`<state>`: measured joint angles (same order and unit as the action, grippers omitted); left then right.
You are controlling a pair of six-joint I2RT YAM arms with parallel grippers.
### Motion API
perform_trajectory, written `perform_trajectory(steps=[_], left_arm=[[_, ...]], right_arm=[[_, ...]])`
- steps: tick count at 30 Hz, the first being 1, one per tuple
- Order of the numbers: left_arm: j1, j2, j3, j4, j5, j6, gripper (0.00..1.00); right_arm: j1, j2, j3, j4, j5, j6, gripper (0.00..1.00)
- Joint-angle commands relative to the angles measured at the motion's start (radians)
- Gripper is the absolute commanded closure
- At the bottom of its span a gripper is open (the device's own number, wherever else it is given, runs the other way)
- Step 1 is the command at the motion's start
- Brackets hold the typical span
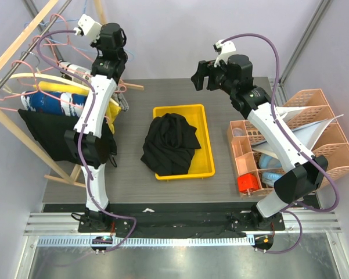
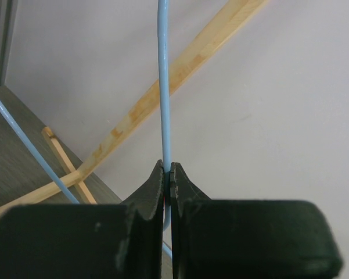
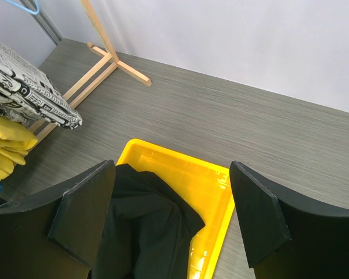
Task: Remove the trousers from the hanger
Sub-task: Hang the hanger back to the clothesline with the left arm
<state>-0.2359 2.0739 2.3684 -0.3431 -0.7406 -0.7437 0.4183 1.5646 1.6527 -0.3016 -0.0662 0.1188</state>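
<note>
We have our left gripper (image 2: pixel 167 170) pinched tight on the thin blue wire of a hanger (image 2: pixel 164 87), up by the wooden rack (image 2: pixel 191 57). Our right gripper (image 3: pixel 171 197) hangs raised near the far end of the yellow tray (image 3: pixel 212 192), jaws spread wide, holding nothing. We see the black trousers (image 3: pixel 145 226) bundled in that tray, some cloth spilling over its left rim

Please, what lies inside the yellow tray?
A crumpled black garment fills most of the tray and spills over its left rim. Bare yellow floor shows along the right side. Whatever may lie under the cloth is covered.
</note>
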Motion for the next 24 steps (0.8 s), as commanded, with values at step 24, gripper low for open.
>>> perform_trajectory(steps=[24], left_arm=[[0.009,0.000,0.025,-0.005,0.013,-0.161,0.60]], right_arm=[[-0.003,-0.084,0.056,0.021,-0.049,0.030,0.14]])
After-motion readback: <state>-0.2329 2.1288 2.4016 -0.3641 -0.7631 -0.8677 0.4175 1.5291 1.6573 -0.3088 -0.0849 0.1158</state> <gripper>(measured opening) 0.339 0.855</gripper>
